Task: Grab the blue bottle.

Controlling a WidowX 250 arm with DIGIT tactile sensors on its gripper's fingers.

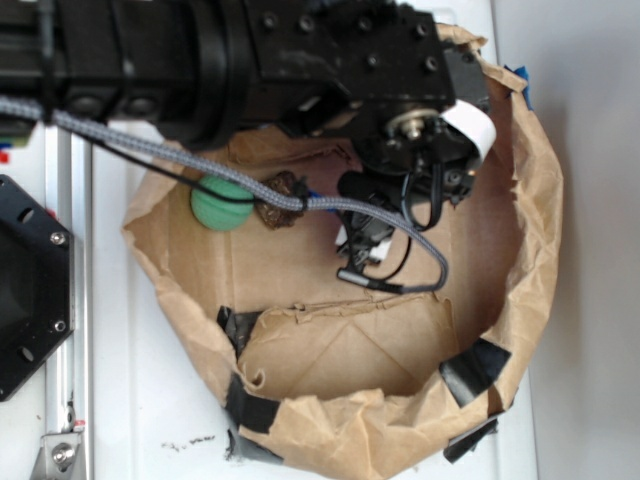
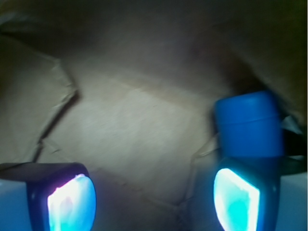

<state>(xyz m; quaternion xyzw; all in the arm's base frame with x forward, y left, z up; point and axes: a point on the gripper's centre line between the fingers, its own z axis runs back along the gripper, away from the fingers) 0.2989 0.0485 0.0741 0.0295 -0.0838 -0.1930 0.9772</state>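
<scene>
While the black arm [image 1: 250,60] stretches in from the nine o'clock side across the top of the exterior view, a crumpled brown paper bag [image 1: 540,250] forms a round walled nest on the white table [image 1: 590,380]. At about ten o'clock inside the nest sits a green ball [image 1: 222,206], with a dark brown knobbly lump [image 1: 282,204] touching its three o'clock side; what that lump is cannot be told. A grey braided cable [image 1: 170,150] crosses above both. Black tape patches [image 1: 478,368] hold the bag's rim at seven and four o'clock.

In the wrist view the gripper [image 2: 154,197] is spread wide, its two glowing fingers [image 2: 72,204] released and holding nothing. The blue bottle [image 2: 249,124] lies at three o'clock on the paper floor, just above the finger on that side and outside the gap.
</scene>
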